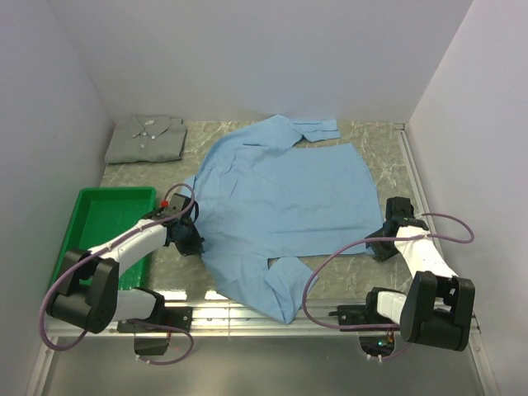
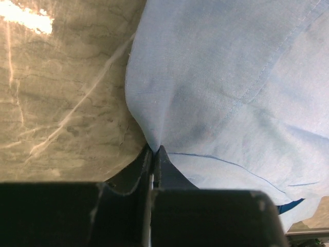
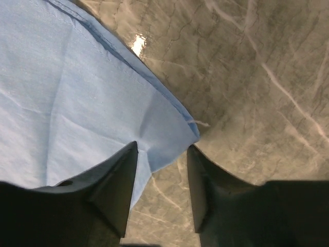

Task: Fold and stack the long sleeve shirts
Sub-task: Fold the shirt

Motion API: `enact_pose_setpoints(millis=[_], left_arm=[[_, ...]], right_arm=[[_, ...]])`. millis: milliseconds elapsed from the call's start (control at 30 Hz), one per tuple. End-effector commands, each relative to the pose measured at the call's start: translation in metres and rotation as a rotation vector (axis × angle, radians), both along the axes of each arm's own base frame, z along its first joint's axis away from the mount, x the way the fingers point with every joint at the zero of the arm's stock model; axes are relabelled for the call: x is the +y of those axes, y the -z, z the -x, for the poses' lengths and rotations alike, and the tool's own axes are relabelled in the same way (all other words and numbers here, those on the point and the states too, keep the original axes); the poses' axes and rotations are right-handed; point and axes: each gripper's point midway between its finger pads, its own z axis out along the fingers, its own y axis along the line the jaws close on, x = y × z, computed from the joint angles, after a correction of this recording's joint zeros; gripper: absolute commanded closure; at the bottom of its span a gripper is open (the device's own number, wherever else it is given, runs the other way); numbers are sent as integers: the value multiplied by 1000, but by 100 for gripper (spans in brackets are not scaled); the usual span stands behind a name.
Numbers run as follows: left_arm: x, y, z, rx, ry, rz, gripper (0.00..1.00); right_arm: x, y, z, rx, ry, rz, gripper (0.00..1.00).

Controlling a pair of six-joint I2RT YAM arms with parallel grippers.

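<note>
Jaws of the left gripper (image 2: 154,150) pinch shut on the left edge of the spread blue shirt (image 1: 280,198), while those of the right gripper (image 3: 163,149) stand open around its near right corner.

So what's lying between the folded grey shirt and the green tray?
Only bare table between the folded grey shirt and green tray, as the top view shows.

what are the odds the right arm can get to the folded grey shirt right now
Probably not: the folded grey shirt lies at the far left corner, while the right claw is at the blue shirt's near right corner, diagonally opposite.
</note>
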Motion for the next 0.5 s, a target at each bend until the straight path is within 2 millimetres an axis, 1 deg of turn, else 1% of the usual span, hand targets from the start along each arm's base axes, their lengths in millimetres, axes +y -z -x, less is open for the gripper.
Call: enact_pose_setpoints(millis=[0,67,100,167,200,233,300,367,467], left_arm=[[3,-10,0,-18,10,-14,98],[3,-15,-3,-32,13,-14,98],[3,-17,-3,-36,11,-16,97],[5,-19,-3,-39,11,-20,97],[5,-20,-3,-40,11,-20,97],[5,-21,-2,-39,10,-20,97],[5,-23,-1,-38,11,-21,98],[6,-28,0,-36,18,-24,97],[14,-35,1,-47,13,-67,97]], right_arm=[[-5,0,-3,-15,15,21,63],[-5,0,-3,-15,7,23,72],[-5,0,-2,-8,1,23,80],[-5,-2,-2,-9,-4,26,87],[-5,-2,-1,-6,-8,24,95],[-5,-4,-2,-11,-10,28,98],[-5,-6,2,5,-23,30,100],[-8,-14,1,-2,-34,50,100],[-12,-27,3,-11,-52,76,100]])
